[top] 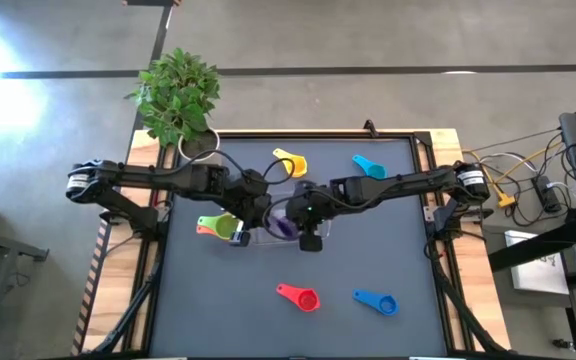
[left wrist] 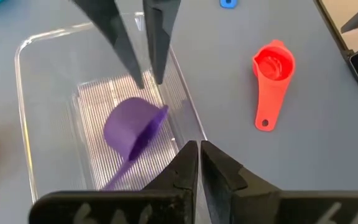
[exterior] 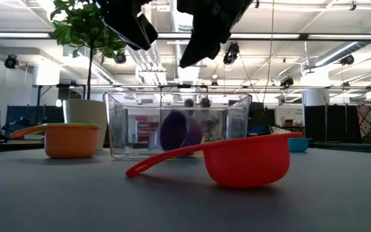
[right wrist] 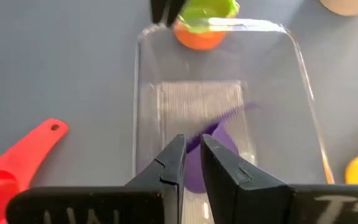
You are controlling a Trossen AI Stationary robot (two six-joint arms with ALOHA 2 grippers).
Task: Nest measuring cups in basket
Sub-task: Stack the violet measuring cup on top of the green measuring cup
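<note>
Going L to R on the bench (top: 388,240): an orange cup (top: 208,228) with a green cup (top: 226,229) nested in it is seen just beside the basket's L end. The clear basket (left wrist: 36,124) sits in the middle, w/ the purple cup (left wrist: 129,124) tipped on its side inside, handle (left wrist: 120,169) pointing out. A yellow cup (top: 290,163) and a light blue cup (top: 368,166) lie at the far side. A red cup (top: 300,296) and a blue cup (top: 378,301) lie at the near side, well apart from the basket.

The left gripper (left wrist: 199,155) is held above the basket, jaws clenched, nothing in them. The right gripper (right wrist: 191,155) is also over the basket, jaws parted a crack, nothing seen held.

The cups look light, stiff and a bit slippery, so they could be knocked or slid easily. The flat handle or the rim is judged the best place to be pinched. The basket is prob. light too and may be pushed along.
</note>
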